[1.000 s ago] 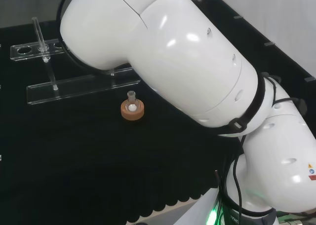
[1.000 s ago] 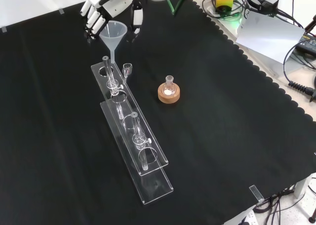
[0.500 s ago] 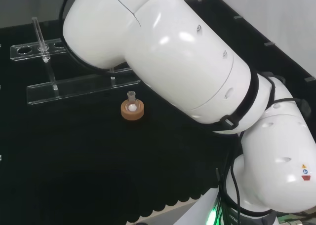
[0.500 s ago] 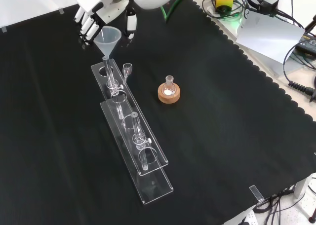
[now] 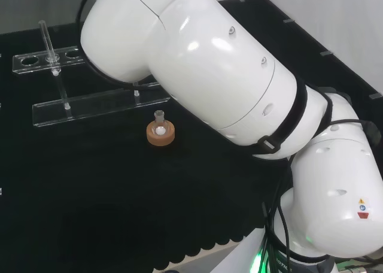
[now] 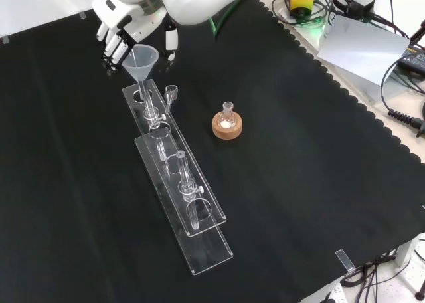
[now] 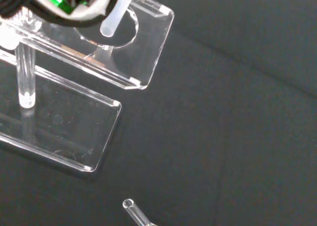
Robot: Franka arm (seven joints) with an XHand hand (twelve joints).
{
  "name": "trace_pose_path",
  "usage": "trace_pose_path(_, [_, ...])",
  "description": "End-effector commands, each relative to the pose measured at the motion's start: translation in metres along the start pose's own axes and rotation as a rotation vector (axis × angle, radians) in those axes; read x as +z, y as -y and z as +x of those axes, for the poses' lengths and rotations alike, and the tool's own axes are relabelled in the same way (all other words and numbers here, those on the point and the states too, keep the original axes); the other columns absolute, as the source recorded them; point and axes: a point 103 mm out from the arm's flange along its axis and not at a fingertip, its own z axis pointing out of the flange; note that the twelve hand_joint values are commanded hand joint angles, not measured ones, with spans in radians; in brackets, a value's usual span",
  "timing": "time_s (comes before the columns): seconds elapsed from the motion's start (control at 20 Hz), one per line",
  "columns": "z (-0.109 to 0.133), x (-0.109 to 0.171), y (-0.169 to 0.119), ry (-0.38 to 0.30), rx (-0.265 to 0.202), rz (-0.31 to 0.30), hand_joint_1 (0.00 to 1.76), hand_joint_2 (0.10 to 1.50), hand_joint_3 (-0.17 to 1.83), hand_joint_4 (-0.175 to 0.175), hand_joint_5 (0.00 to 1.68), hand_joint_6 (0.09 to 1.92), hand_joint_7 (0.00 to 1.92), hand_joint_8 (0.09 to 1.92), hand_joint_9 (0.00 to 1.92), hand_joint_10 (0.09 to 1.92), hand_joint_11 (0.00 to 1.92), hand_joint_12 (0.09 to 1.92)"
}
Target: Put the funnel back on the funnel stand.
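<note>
Funnel (image 6: pixel 141 59) is grasped at its cone by the curled fingers of the hand (image 6: pixel 123 20) and hangs below the palm, spout down. Funnel stand (image 6: pixel 174 160) lies directly beneath, and the spout tip (image 7: pixel 107 29) hovers just above the end hole (image 7: pixel 110 30). Step in hand appears to be alignment. Next move calls for a straight descent until the cone seats.

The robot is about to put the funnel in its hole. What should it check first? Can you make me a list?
1. Funnel held by the robot hand: ok.
2. Funnel upright, wide end up: ok.
3. Funnel's tip lined up over the end hole of the funnel stand: ok, looks close in the wrist view.
4. That hole free of other things: ok.
5. Small flask on its cork ring out of the way: ok.
6. Tip already inside the hole: cannot tell.
</note>
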Motion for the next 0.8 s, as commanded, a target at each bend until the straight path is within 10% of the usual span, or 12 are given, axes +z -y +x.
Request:
trace_pose_path(0.05, [0.0035, 0.008, -0.0034, -0.01, -0.013, 0.005, 0.88, 0.68, 0.62, -0.029, 0.56, 0.63, 0.47, 0.63, 0.89, 0.45, 0.57, 1.28])
trace_pose_path(0.45, [0.0049, 0.0151, -0.0086, -0.019, -0.035, 0.027, 0.81, 0.65, 0.62, -0.064, 0.24, 0.14, 0.17, 0.67, 0.57, 0.56, 0.43, 1.33])
trace_pose_path(0.8, [0.0016, 0.0139, -0.0002, -0.037, -0.041, 0.019, 0.6, 0.66, 0.38, -0.047, 0.0, 0.09, 0.0, 0.2, 0.12, 0.77, 0.22, 1.41])
